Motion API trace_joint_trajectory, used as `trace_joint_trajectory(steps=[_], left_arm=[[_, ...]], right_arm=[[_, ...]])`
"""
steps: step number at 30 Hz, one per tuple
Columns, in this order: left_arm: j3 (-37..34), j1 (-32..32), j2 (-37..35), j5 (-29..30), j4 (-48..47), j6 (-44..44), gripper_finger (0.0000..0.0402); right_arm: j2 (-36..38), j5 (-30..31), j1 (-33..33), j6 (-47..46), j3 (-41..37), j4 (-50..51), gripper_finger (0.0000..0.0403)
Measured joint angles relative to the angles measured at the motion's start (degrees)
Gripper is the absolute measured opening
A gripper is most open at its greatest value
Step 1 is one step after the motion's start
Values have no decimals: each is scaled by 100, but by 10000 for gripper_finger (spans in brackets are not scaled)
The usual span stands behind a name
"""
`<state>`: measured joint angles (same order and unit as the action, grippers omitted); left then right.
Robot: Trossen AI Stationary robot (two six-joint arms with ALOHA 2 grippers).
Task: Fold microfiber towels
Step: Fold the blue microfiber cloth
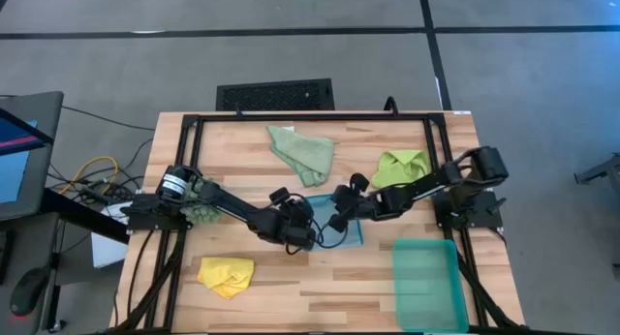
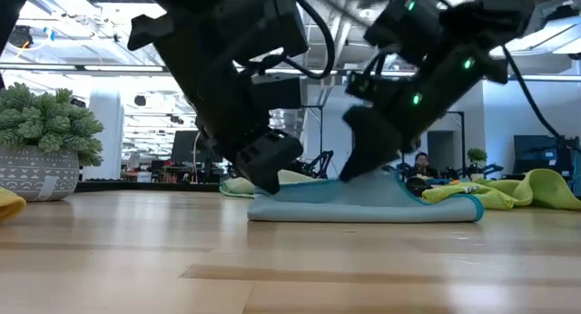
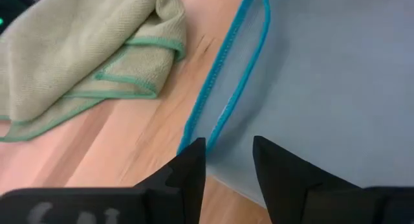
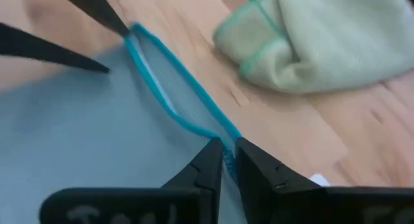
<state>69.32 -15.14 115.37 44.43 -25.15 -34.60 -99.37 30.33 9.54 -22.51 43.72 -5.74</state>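
A light blue towel [image 1: 351, 230] with teal hems lies on the wooden table [image 1: 291, 287] at its middle, and both grippers are down at it. My left gripper [image 3: 226, 153] is open, with one finger on either side of the towel's hemmed corner [image 3: 210, 130]. My right gripper [image 4: 228, 153] is shut on the towel's hem further along the same side. A pale sage towel [image 1: 302, 151], a lime towel [image 1: 402, 166] and a yellow towel [image 1: 226, 275] lie crumpled on the table. My right gripper pinches the light blue towel's teal hem [image 4: 220, 134] between its two fingers, where two hemmed edges run together. The fingers slant down onto it. The towel lies on the table, raised a little beside the fingers [image 2: 381, 182].
A teal tray [image 1: 426, 282] stands at the near right. A dark-green spiky clump in a pot [image 1: 203, 201] sits by the left arm's base. A black frame [image 1: 310, 117] borders the table's far edge and sides. Bare wood lies near the front middle.
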Motion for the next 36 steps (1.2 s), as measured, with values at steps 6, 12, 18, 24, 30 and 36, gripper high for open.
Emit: trace_joint_trajectory(steps=[6,12,18,24,30,36], left_arm=[[297,-75,0,255,-98,120,108],[343,-21,-2,10,-140,98,93],[291,13,0,-183,-82,36,81],[291,9,0,-155,-84,47,78],[262,248,0,-162,-73,71,77],[-83,535,0,-278,-33,-61,77]], right_arm=[[560,-19,151,124,5,122,65],[540,-42,83,-109,1,678,65],[-7,-50,22,223,0,-317,89],[-106,-42,-25,608,0,-425,167],[424,-403,-32,489,2,409,190],[441,-409,-105,-43,-56,953,133]])
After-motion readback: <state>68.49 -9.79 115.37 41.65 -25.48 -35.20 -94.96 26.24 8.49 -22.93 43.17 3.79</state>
